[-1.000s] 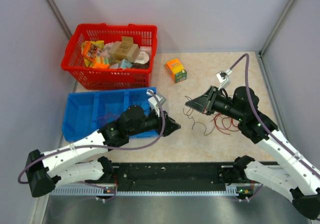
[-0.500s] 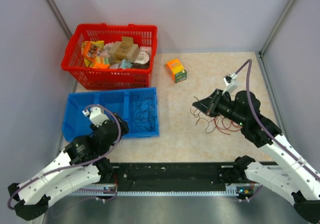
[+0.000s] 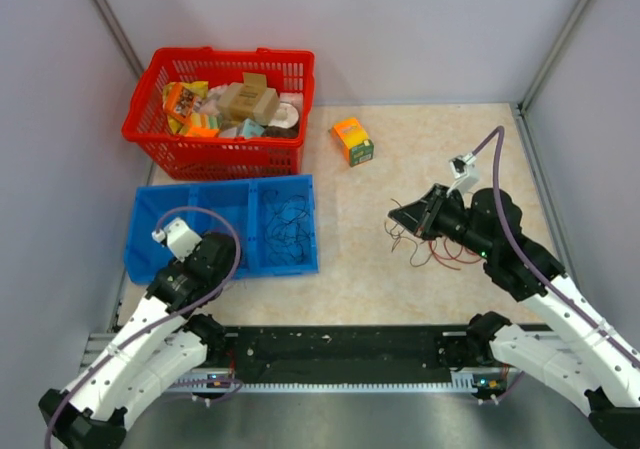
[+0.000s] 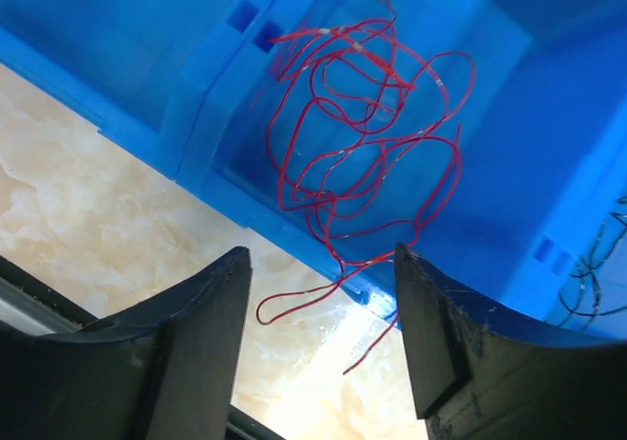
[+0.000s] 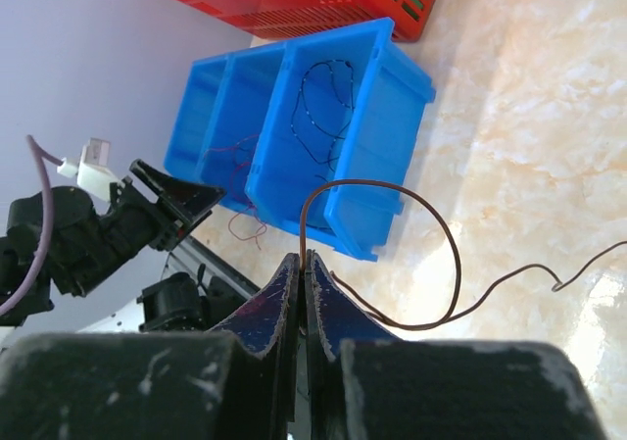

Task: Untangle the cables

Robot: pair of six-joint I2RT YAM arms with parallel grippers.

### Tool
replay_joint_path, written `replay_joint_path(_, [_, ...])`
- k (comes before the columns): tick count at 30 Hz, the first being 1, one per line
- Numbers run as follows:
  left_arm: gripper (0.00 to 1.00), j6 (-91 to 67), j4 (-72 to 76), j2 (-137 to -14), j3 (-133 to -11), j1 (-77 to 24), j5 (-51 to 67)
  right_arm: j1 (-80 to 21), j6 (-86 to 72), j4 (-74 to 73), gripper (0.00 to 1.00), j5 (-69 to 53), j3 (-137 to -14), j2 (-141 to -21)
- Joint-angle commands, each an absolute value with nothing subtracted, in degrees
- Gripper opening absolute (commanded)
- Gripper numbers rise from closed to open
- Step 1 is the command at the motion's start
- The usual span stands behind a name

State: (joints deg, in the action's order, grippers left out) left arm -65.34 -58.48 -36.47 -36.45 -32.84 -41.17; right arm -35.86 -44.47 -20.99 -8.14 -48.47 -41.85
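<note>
The cables are thin wires in three places. A red bunch (image 4: 362,136) lies in the middle compartment of the blue bin (image 3: 225,181), with two ends hanging over its front wall onto the table. Black strands (image 3: 287,219) lie in the right compartment. A red and brown tangle (image 3: 440,254) lies on the table under my right arm. My right gripper (image 3: 393,209) is shut on one brown wire (image 5: 446,234), which loops up from its tips (image 5: 302,259). My left gripper (image 4: 323,264) hangs open over the bin's front wall, holding nothing, and shows from above (image 3: 222,254).
A red basket (image 3: 215,154) full of packets stands behind the bin. An orange box (image 3: 352,139) sits on the table at the back middle. Grey walls close in left, right and rear. A black rail (image 3: 340,349) runs along the near edge.
My left arm has drawn back from right of the bin to its near left side, uncovering the black strands. My right gripper has shifted slightly right, still shut on the brown wire.
</note>
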Motion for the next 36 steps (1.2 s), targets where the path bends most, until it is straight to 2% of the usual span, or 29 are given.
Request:
replay_joint_path(1, [0.6,-60.4,-50.8,-37.8,-32.1,-28.4,-33.0,-36.6,-42.9,-20.1,0.0,-6.9,-48.4,-41.2])
replay_joint_path(4, [0.43,-61.8,-49.5,-37.0,-30.0,-28.4,-30.4,-36.5,-42.8,-20.1,0.0,-5.9,-48.2,-41.2])
replay_joint_path(10, [0.39,-62.6,-48.3,-35.9,-28.1,-28.4,-28.0,-36.6,-42.5,-20.0,0.0,-6.5,-48.3,-42.6])
replay_joint_path(11, [0.35,-62.5,-48.0,-35.9,-28.0,-28.4,-28.0,-36.6,-42.5,-20.0,0.0,-6.5,-48.3,-42.7])
replay_joint_path(14, [0.12,-61.1,-46.7,-35.9,-28.3,-28.3,-28.3,-36.6,-42.5,-19.9,0.0,-6.4,-47.9,-42.6])
replay_joint_path(16, [0.0,-59.7,-46.2,-36.1,-29.7,-28.4,-29.3,-36.5,-42.5,-20.0,0.0,-6.2,-47.6,-42.4])
replay_joint_path(25, [0.0,-48.6,-39.1,-40.7,-39.8,-26.6,-33.8,-36.6,-42.7,-19.9,0.0,-6.1,-47.4,-42.3])
replay_joint_path(29, [0.0,-42.1,-29.5,-46.9,-40.2,-20.5,-28.0,-36.6,-42.8,-19.8,0.0,-6.2,-47.4,-42.4])
replay_joint_path(36, [0.0,-43.3,-24.8,-57.2,-40.1,-10.3,-21.2,-36.6,-42.7,-19.8,0.0,-6.1,-47.6,-42.4])
